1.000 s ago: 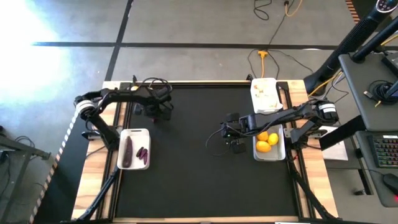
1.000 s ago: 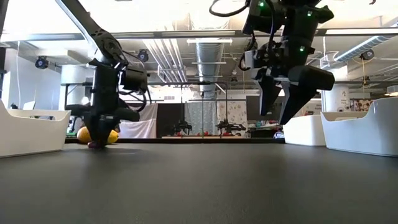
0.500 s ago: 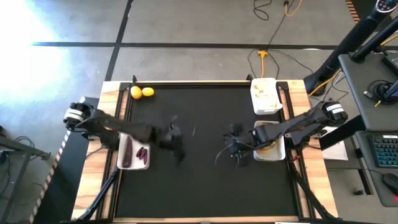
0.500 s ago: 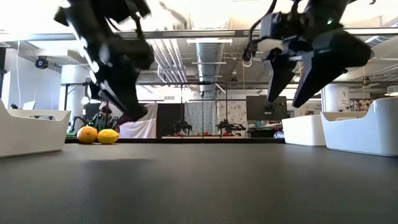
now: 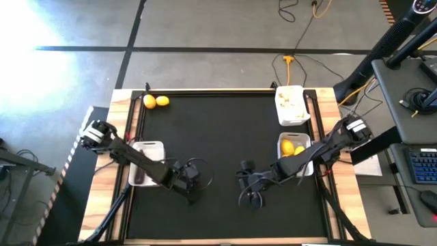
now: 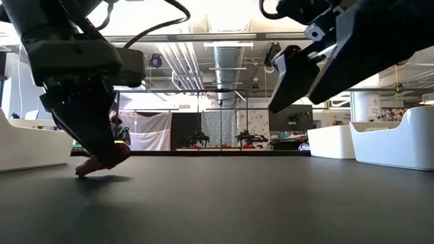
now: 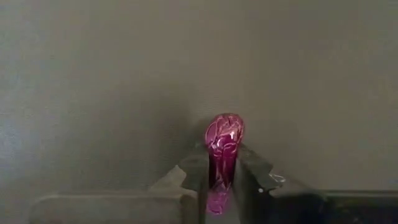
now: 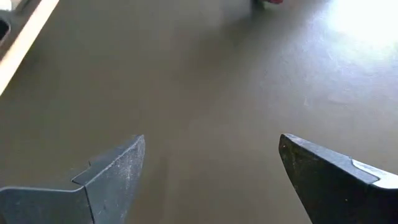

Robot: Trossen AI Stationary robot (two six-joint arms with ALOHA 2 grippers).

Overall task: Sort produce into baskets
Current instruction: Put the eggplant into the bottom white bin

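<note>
My left gripper (image 5: 192,191) is low over the near middle of the black table, shut on a small dark purple piece (image 7: 224,140). My right gripper (image 5: 251,198) hangs open and empty just to its right, above the table (image 8: 211,168). A white basket (image 5: 151,147) lies at the left, and my left arm crosses over it. At the right, one basket (image 5: 295,156) holds yellow lemons (image 5: 288,145) and another (image 5: 290,104) holds whitish garlic. Two lemons (image 5: 156,101) lie on the table in its far left corner. My left gripper pinches the purple piece between its two fingers (image 7: 193,177), with the rounded end (image 7: 225,132) sticking out past the fingertips. The fingers slant down. In the low view the piece's free end (image 6: 85,169) reaches down to the table top.
The black mat (image 5: 218,137) is bare between the two grippers and the far edge. Wooden rails (image 5: 328,184) run along the table's left and right sides. A desk with a keyboard (image 5: 423,164) stands beyond the right edge.
My left gripper has swung from the far left corner, beside the two lemons, toward the near edge and down to the table, carrying the purple piece. My right gripper has moved from beside the lemon basket toward the near edge, staying open.
</note>
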